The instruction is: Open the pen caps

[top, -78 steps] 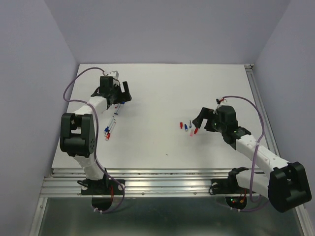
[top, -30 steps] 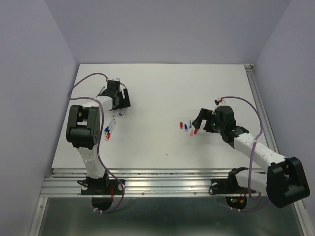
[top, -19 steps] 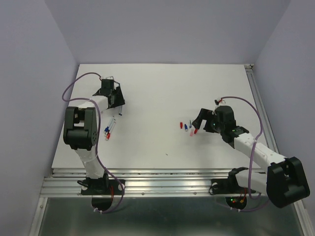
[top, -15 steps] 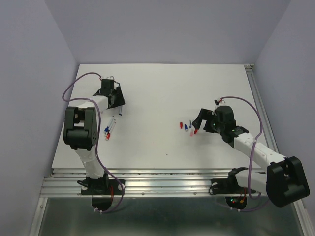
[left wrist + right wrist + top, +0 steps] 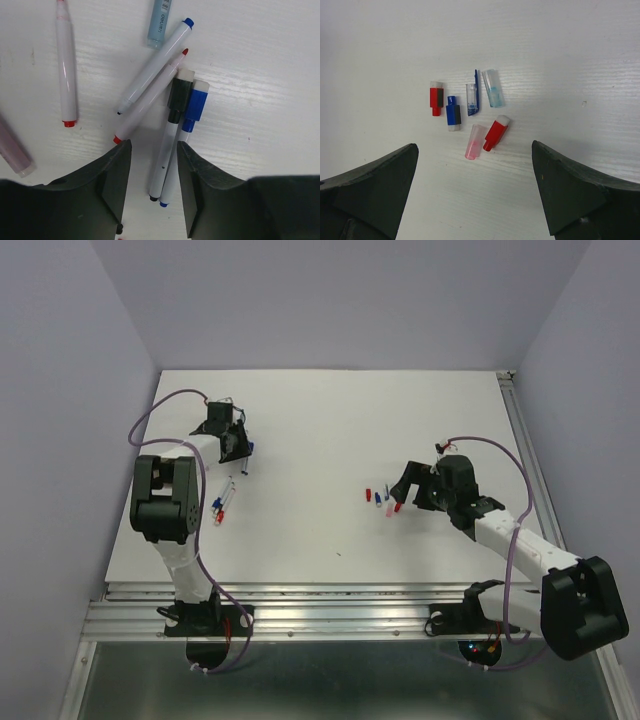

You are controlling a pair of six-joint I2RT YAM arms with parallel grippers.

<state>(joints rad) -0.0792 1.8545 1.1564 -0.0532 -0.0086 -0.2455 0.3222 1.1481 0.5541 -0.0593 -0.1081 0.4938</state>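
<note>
In the left wrist view a black-capped pen (image 5: 167, 145) and a blue-capped pen (image 5: 176, 165) lie side by side on the white table. Their rear ends lie between the jaws of my left gripper (image 5: 153, 165), which is open, with a gap only on the left side. The black cap (image 5: 180, 92) and blue cap (image 5: 197, 102) are on. Several loose pen caps (image 5: 472, 117), red, dark blue, light blue and clear pink, lie ahead of my right gripper (image 5: 475, 190), which is wide open and holds nothing. From above, the left gripper (image 5: 240, 447) is far left and the right gripper (image 5: 405, 485) is beside the caps (image 5: 382, 500).
Uncapped whitish pens lie near the left gripper: one blue-tipped (image 5: 155, 67), one red-tipped (image 5: 150, 97), another red one (image 5: 65, 70). A light blue barrel (image 5: 160, 22) lies beyond them. More pens (image 5: 222, 502) lie near the left arm. A metal rail (image 5: 525, 440) edges the table's right side.
My left gripper has swung slightly and its jaws have narrowed around the two capped pens. The right arm and the loose caps have not moved.
</note>
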